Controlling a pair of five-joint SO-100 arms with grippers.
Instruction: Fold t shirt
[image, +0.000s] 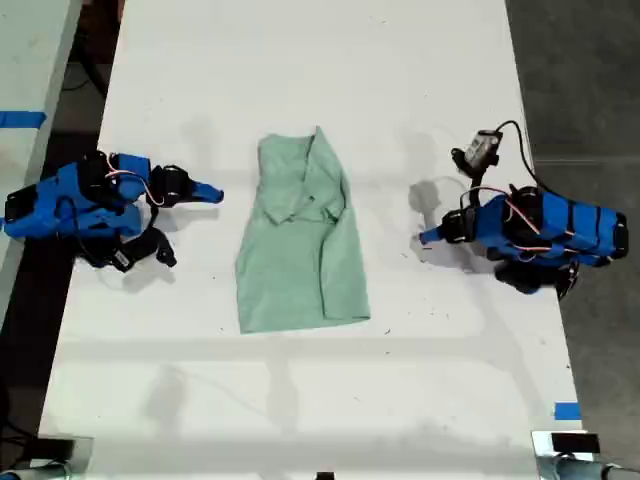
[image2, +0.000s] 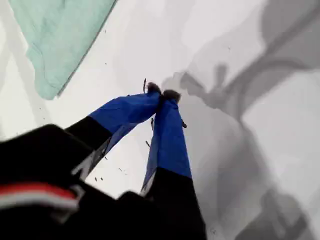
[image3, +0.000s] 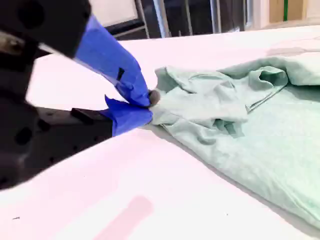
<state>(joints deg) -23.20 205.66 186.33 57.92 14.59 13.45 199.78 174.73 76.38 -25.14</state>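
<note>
Closest to the lens in the second wrist view is my second gripper (image3: 149, 100), its blue jaws pinched together with nothing between them. The shirt's (image: 300, 240) bunched collar end seems to meet the tips there, but the exterior view shows bare white table (image: 300, 60) between that gripper and the cloth, so it holds nothing. Taking the exterior view from left to right, my second gripper sits low over the table and points at the shirt's upper part. Ahead of its tips and a little apart lies the shirt, a long narrow strip flat on the table, with one side layer lapped over the middle and the hem end square and smooth. Beyond the shirt's far edge is my first gripper (image: 428, 237), facing back toward the cloth. Its jaws are also closed tip to tip on nothing, and a corner of the shirt lies near it but clear of the fingers. I judge the side folds done and the end-over-end fold not yet begun, with both arms between grasps. The next move calls for both sets of jaws to open, each to reach the hem corner on its own side, pinch every layer there, then lift together and carry the hem up over the collar end without dragging the strip askew.
</note>
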